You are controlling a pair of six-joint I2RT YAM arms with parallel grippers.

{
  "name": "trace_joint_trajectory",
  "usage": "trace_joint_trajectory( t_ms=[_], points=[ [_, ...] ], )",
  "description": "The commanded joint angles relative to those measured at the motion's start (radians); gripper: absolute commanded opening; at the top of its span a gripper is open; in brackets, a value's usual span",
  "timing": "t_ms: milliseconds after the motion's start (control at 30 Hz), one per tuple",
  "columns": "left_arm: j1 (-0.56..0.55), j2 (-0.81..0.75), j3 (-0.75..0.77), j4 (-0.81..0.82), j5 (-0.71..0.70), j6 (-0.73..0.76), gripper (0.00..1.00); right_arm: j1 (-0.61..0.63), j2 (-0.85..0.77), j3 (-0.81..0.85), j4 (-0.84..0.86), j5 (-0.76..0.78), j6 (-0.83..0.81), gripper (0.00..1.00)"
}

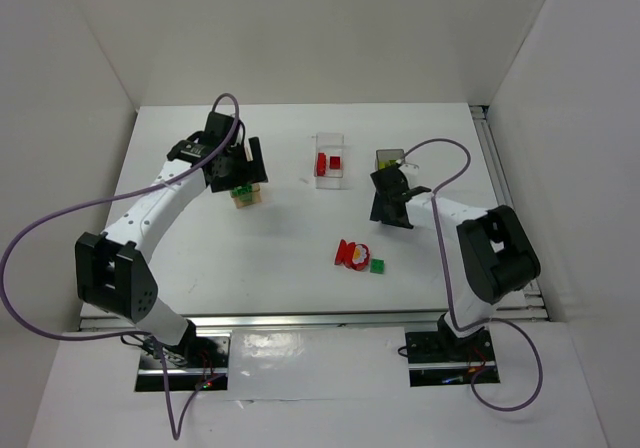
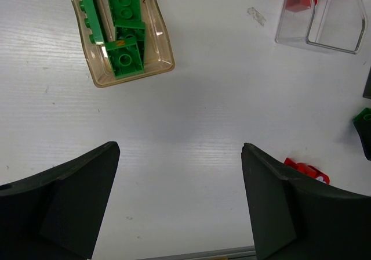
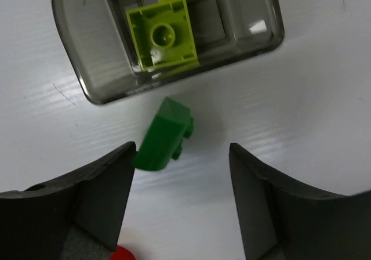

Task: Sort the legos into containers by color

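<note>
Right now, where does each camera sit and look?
Top external: above and behind, facing down at the white table; both arms show.
Left wrist: on that arm, facing the translucent orange-tan plastic bin; left gripper shows.
Right wrist: on that arm, facing the smoky dark grey plastic bin; right gripper shows.
Top and left wrist share the orange-tan bin.

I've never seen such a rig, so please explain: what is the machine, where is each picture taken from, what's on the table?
Two robot arms stand at a white table, each ending in a two-finger gripper. One picture looks down from above; two come from wrist cameras. The left gripper is open and empty near an orange-tan bin of green bricks. The right gripper, also open, frames a dark green brick beside a grey bin of yellow-green bricks. A clear bin holds red ones; red pieces lie loose.
</note>
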Motion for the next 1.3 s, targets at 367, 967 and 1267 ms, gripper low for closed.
trace_joint_trajectory(
  t_ms=[367, 967, 1267],
  points=[
    [-0.005, -0.024, 0.031, -0.003, -0.040, -0.009, 0.95, 0.092, -0.005, 0.145, -0.014, 0.101, -0.046, 0.19],
    [0.321, -0.196, -0.002, -0.149, -0.215, -0.088, 0.94, 0.393, 0.397, 0.819, 0.150, -0.192, -0.215, 0.18],
    [0.430, -0.363, -0.107, -0.103, -0.130, -0.128, 0.94, 0.422, 0.779, 1.325, 0.078, -0.275, -0.258, 0.20]
  ],
)
